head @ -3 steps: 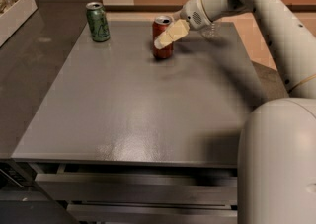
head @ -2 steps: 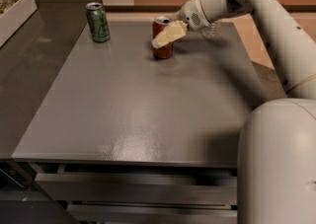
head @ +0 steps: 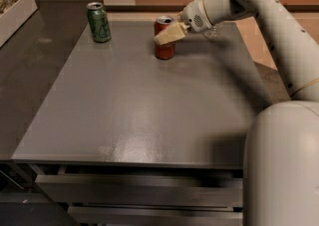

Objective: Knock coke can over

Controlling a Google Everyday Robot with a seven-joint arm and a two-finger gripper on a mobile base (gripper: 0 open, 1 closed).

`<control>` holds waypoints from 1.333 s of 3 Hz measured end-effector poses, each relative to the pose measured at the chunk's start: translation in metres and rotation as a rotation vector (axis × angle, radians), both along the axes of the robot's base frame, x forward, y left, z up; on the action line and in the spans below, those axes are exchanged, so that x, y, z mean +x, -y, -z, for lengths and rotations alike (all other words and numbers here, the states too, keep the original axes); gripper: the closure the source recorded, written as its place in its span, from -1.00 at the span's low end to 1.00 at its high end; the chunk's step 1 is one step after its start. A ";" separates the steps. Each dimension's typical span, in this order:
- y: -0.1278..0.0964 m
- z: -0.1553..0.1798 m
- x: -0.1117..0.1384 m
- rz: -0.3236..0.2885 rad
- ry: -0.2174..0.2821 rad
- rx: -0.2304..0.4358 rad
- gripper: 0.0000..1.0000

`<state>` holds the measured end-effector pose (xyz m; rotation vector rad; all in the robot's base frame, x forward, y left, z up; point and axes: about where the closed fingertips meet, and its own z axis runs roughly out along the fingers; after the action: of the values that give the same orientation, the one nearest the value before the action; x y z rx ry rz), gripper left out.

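Edging gripper (head: 160, 38) seemingly against coke can (head: 164, 51).

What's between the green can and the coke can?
Only bare table separates green can from coke can, per the camera view. The gripper is at the coke can's upper side.

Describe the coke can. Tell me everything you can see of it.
The coke can is a small red metal drink can with a silver top and rim. It stands upright on the grey table, toward the far edge, to the right of a green can in this view. The cream gripper lies across its upper front, hiding the can's middle and seemingly touching it. No lettering shows. It is not yet knocked over.
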<state>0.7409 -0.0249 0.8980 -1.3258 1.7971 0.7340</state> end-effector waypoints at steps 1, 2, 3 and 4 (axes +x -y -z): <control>-0.005 -0.012 -0.015 -0.045 0.033 -0.021 0.76; -0.003 -0.027 -0.038 -0.095 0.083 -0.097 1.00; 0.008 -0.036 -0.062 -0.132 0.093 -0.202 1.00; 0.023 -0.037 -0.085 -0.165 0.070 -0.353 1.00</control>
<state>0.6564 -0.0477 0.9349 -1.7249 1.8330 0.4601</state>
